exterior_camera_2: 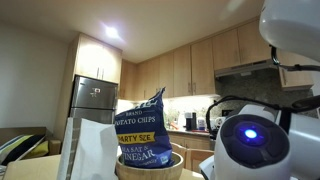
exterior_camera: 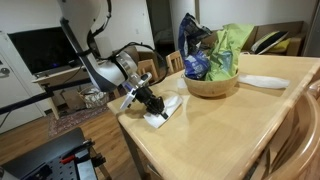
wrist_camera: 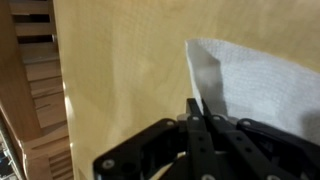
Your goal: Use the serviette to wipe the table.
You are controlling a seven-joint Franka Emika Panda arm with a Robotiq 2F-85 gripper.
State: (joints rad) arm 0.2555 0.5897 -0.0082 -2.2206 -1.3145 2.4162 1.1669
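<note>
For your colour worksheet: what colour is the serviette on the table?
The serviette is white; wrist view.

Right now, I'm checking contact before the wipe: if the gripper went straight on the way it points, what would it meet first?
Probably the serviette: the gripper points down at its edge, with the table right beneath. Whether they touch is unclear.

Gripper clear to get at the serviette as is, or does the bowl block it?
Probably yes. The gripper is down on the serviette by the corner of the table, fingers together at its edge. The bowl sits apart, farther in.
</note>
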